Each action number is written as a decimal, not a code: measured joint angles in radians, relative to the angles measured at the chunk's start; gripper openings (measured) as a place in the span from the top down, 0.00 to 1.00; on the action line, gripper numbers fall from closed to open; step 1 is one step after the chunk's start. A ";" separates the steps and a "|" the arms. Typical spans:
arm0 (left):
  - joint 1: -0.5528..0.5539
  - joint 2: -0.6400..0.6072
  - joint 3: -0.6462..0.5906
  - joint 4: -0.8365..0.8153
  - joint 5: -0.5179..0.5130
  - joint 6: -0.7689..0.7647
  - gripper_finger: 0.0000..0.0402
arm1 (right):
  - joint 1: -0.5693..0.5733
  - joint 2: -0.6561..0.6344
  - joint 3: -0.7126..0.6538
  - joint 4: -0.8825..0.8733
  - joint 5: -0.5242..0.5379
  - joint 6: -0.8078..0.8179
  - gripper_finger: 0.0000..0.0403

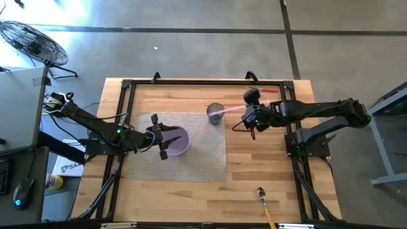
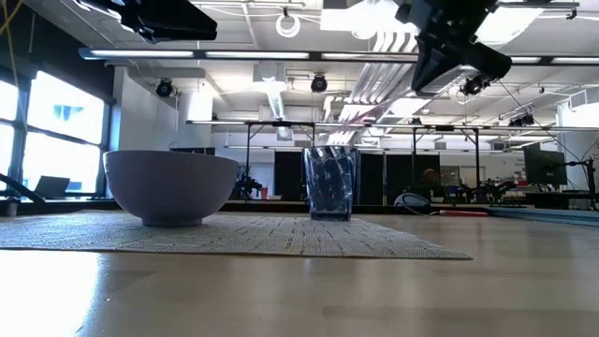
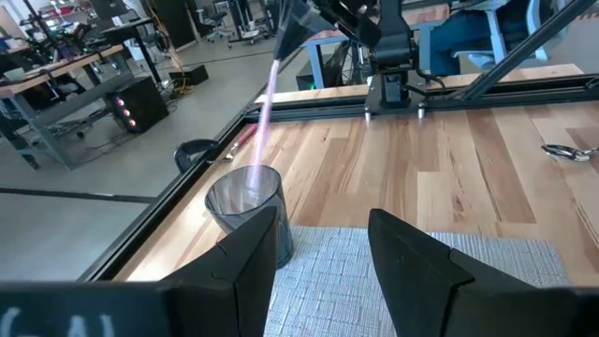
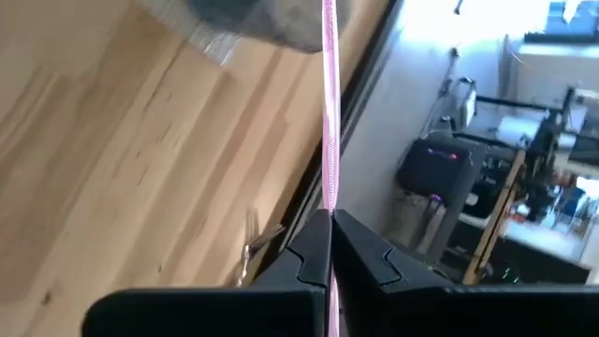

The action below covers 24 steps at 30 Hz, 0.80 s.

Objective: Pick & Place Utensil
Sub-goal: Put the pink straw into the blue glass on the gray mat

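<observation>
Wooden tabletop (image 1: 254, 165) lies beneath the right gripper (image 4: 329, 234), clamped on a pink utensil (image 4: 328, 112) whose tip enters the cup (image 1: 215, 114) ahead; tilting could topple it.

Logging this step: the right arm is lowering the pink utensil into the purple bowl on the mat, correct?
Not the bowl. The high view shows the right gripper lowering the pink utensil into the clear cup on the mat.

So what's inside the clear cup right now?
The lower end of a pink utensil, held by the right gripper, dips into the cup. Its tip is blurred behind the wall; nothing else shows.
</observation>
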 joint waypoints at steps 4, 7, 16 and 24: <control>0.000 0.000 0.000 0.000 0.000 0.000 0.59 | -0.001 0.000 0.000 0.030 0.033 0.007 0.95; 0.000 0.000 0.000 0.000 0.000 0.000 0.59 | -0.001 0.000 0.000 0.030 0.022 0.005 0.91; 0.000 0.000 0.000 0.000 0.000 0.000 0.59 | -0.006 0.000 0.000 -0.012 0.006 0.007 0.87; 0.000 0.000 0.000 0.000 0.000 0.000 0.59 | -0.006 0.000 0.000 0.122 -0.069 0.077 0.87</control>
